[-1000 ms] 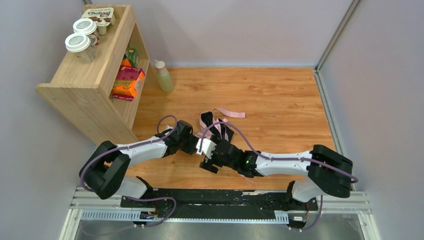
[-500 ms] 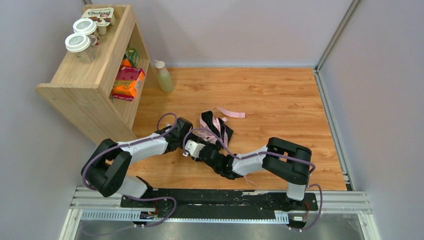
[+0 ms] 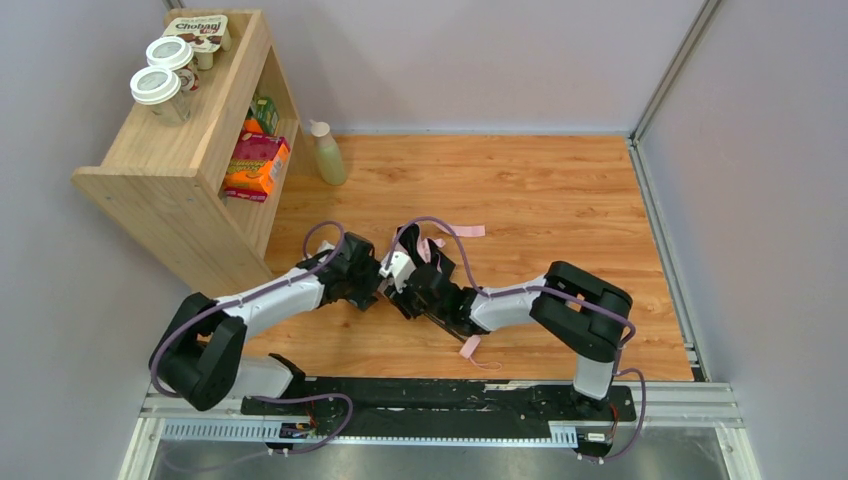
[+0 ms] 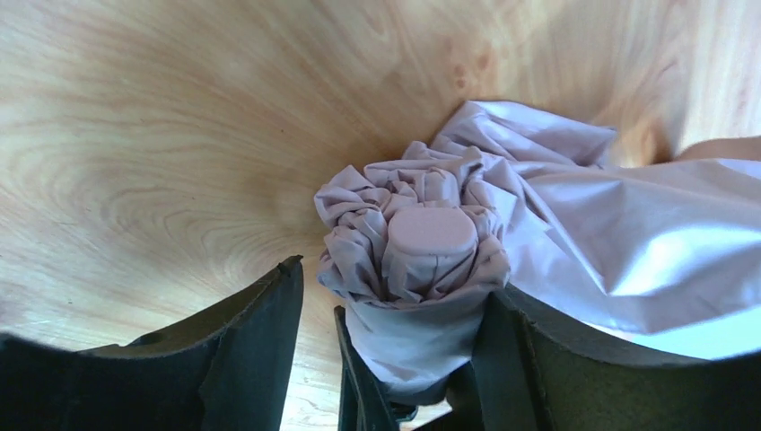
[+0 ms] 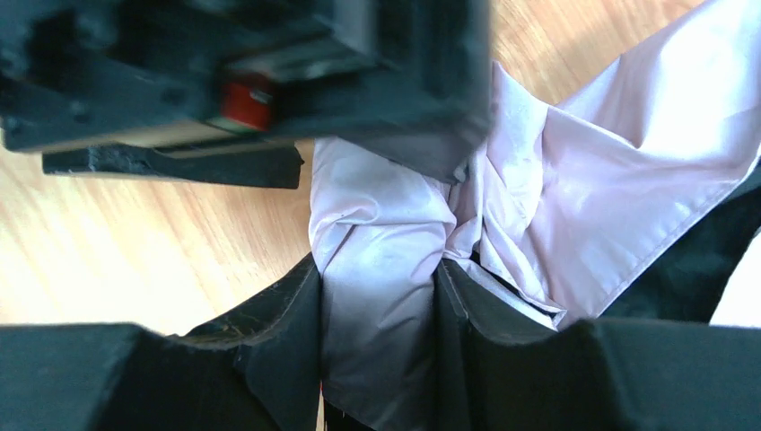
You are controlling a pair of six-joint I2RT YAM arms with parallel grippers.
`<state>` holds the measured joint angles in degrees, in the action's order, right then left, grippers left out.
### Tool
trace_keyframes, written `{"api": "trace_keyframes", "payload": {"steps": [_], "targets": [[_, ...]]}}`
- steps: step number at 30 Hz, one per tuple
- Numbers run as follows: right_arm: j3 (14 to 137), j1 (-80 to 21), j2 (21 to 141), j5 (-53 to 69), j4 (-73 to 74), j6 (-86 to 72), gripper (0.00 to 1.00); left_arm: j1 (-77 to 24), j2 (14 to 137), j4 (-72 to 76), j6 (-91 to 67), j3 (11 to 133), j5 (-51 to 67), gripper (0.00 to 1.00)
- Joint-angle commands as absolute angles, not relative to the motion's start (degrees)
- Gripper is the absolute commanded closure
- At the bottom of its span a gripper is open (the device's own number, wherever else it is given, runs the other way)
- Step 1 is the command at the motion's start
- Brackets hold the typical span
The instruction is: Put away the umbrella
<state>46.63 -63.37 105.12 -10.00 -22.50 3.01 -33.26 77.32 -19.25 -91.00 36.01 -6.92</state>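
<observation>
Seeing right gripper clamped on the pale pink crumpled-fabric compact folding umbrella, with both black fingers pressed into a bunched roll of canopy. Reads as a pinch on cloth; can't tell whether anything rigid sits inside the roll.

Got left gripper spread wide around the umbrella's rolled end, looking straight at a flat round pink cap ringed by gathered fabric. Looks to be touching the finger at the right of that wrist view; leaves a strip of bare wood showing before the other finger. Not gripping.

From above: found both grippers nose to nose at mid-table, with the umbrella lying on the orange-brown wood-grain tabletop between them and just beyond, in black and pink folds. Noted a loose pink strap trailing off its far side, and a second pink strip on the wood beside the right forearm.

Further out, at far left: light wooden open-sided shelf unit, carrying two white-lidded paper cups and a Chobani-labelled multipack on top, plus an orange-and-pink carton and a green carton inside. Also a pale green bottle with white cap, upright just beside the shelf, well apart from the umbrella.
</observation>
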Motion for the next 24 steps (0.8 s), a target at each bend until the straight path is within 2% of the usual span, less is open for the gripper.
{"api": "trace_keyframes", "payload": {"steps": [1,9,13,18,24], "targets": [[41.05,-57.49,111.79,13.84,-9.22,-11.33,1.0,-30.15,70.16,-18.49,-84.73,34.2,-7.91,0.28],[45.95,-48.35,118.99,33.47,-6.08,-16.43,1.0,-28.12,58.9,-15.73,-83.32,33.31,-9.67,0.27],[50.88,-44.39,124.7,42.44,-2.3,-20.38,1.0,-28.21,58.27,-16.09,-85.77,32.61,-7.31,0.27],[55.8,-41.58,127.97,44.74,3.85,-21.62,1.0,-28.12,61.43,-14.41,-89.12,31.02,-5.89,0.26],[59.94,-40.26,129.29,44.03,9.49,-18.9,1.0,-28.12,66.43,-9.33,-90.26,31.46,-10.37,0.26]]}}
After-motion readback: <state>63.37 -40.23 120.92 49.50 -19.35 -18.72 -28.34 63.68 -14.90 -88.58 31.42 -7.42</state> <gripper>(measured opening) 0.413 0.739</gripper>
